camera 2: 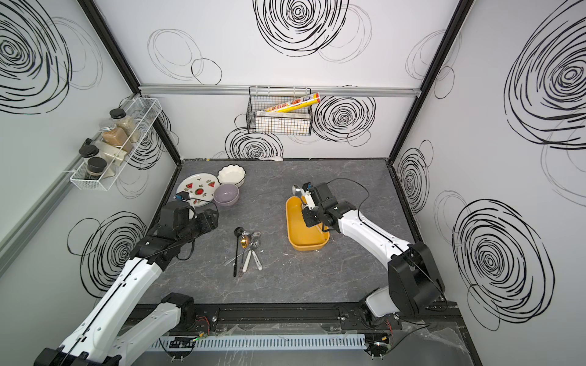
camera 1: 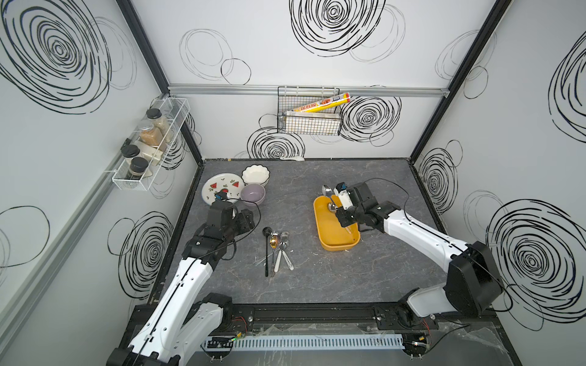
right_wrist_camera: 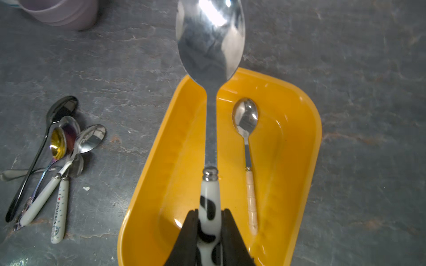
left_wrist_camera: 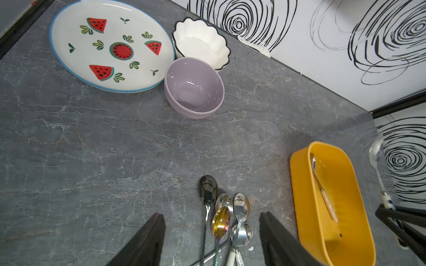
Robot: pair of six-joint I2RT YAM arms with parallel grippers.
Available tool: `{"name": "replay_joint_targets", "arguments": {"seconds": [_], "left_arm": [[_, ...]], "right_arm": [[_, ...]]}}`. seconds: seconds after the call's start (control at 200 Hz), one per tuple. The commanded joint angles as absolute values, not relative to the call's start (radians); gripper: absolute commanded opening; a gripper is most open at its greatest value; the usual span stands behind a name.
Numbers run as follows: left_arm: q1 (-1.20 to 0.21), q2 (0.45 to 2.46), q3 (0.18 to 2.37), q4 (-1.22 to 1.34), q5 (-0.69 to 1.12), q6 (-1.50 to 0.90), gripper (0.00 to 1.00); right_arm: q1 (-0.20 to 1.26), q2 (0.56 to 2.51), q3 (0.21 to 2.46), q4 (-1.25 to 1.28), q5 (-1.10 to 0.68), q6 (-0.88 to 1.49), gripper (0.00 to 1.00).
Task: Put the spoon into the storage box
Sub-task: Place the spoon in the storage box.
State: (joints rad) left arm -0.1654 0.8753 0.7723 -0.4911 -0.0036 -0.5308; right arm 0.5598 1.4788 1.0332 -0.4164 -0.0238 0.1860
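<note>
1. Pinching the spoon [right_wrist_camera: 211, 41] by its spotted handle, right hand [right_wrist_camera: 209, 214] holds it above the storage box [right_wrist_camera: 306, 129].
2. Storage box: one small beige-handled spoon [right_wrist_camera: 245, 115] lying inside.
3. Left hand [left_wrist_camera: 211, 215]: spread, near loose spoons [camera 1: 276, 244] on desk [camera 1: 317, 285].

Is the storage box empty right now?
Not empty. One beige-handled spoon lies inside the box; the right gripper holds a cow-patterned spoon over it.

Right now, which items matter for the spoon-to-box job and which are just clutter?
In the job: right gripper, shut on the cow-patterned spoon over the storage box; beige-handled spoon already inside it; spoon pile waiting on the table.
Just lying about: watermelon plate, purple bowl, white bowl, spice rack, wire basket on the wall.
</note>
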Motion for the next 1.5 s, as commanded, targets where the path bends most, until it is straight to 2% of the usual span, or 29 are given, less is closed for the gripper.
{"name": "replay_joint_targets", "arguments": {"seconds": [0.0,0.18,0.28,0.656,1.031,1.236,1.432,1.497], "left_arm": [[-0.170,0.880,0.758,-0.448,0.028,-0.511,0.71],[-0.170,0.893,0.762,-0.451,0.034,-0.511,0.71],[-0.170,0.890,0.759,-0.448,0.034,-0.511,0.72],[-0.170,0.893,0.759,-0.447,0.048,-0.508,0.71],[-0.170,0.900,0.755,-0.443,0.058,-0.507,0.72],[-0.221,0.935,0.755,-0.442,0.063,-0.507,0.72],[-0.437,1.022,0.764,-0.455,-0.019,-0.578,0.72],[-0.492,1.081,0.755,-0.450,-0.016,-0.633,0.71]], "right_arm": [[0.562,1.556,1.070,-0.482,-0.016,0.301,0.07],[0.562,1.651,1.084,-0.452,-0.053,0.360,0.07],[0.562,1.681,1.091,-0.459,-0.016,0.402,0.07],[0.569,1.753,1.057,-0.391,-0.097,0.416,0.06],[0.572,1.804,1.048,-0.373,-0.043,0.448,0.07],[0.572,1.799,1.050,-0.368,-0.061,0.445,0.22],[0.572,1.718,1.056,-0.380,-0.056,0.417,0.44],[0.572,1.681,1.061,-0.389,-0.044,0.402,0.47]]}}
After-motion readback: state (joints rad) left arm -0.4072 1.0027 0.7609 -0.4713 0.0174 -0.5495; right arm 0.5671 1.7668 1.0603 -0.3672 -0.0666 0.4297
